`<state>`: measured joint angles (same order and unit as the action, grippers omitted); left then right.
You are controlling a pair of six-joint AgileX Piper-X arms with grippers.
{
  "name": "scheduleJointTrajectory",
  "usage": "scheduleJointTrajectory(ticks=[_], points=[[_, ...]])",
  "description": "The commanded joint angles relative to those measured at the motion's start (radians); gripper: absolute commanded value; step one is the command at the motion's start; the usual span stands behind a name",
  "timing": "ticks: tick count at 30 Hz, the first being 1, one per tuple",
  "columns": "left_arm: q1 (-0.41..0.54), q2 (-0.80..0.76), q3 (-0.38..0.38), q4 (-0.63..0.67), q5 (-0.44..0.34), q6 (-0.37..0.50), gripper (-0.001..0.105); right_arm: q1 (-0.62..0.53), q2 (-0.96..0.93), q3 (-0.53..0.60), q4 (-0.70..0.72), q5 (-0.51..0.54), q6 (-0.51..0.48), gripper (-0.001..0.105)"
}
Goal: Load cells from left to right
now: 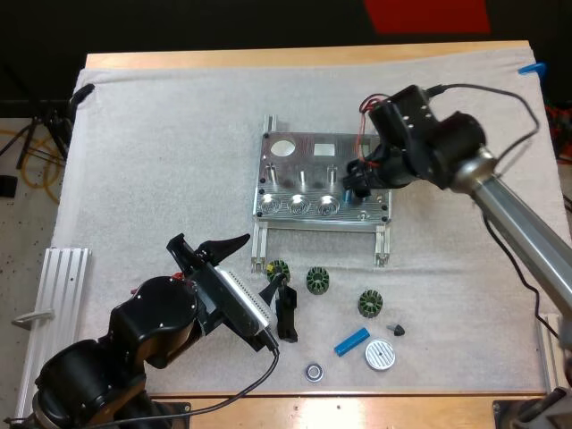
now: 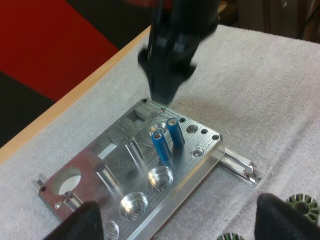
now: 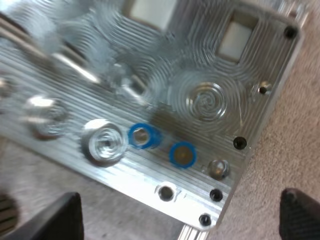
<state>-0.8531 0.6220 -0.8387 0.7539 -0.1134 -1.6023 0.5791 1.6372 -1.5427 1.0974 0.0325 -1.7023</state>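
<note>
Left hand spread, right hand spread — two blue cells upright in fixture.

No readable text, labels, brands or numbers on anything. The metal fixture shows only milled swirl marks on its face. The blue cylinders standing in it are plain, with no print.
</note>
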Motion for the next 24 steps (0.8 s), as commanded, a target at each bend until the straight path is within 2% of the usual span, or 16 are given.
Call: scheduleJointTrajectory(ticks=[1,4,8,12,15,20,24], points=[[-0.005,-0.005,-0.003,-0.012,-0.019,-0.014,0.063,0.013,-0.05,-0.005,0.021,-0.007,-0.005,0.077],[-0.005,-0.005,-0.003,-0.012,-0.004,-0.014,0.063,0.047,-0.132,-0.002,0.032,-0.007,-0.005,0.077],[-0.005,0.004,-0.003,-0.012,0.097,-0.014,0.063,0.102,-0.238,-0.002,0.053,-0.007,-0.005,0.077],[-0.005,0.026,-0.003,-0.012,0.163,-0.014,0.063,0.151,-0.328,0.032,0.052,0.021,0.01,0.077],[-0.005,0.042,-0.003,-0.012,0.21,-0.017,0.063,0.174,-0.451,0.141,0.052,0.015,0.056,0.077],[-0.005,0.043,-0.003,-0.012,0.226,-0.025,0.063,0.182,-0.643,0.338,0.052,0.006,0.11,0.077],[-0.005,0.044,-0.003,-0.012,0.304,-0.07,0.063,0.182,-0.832,0.454,0.052,-0.107,0.115,0.077]])
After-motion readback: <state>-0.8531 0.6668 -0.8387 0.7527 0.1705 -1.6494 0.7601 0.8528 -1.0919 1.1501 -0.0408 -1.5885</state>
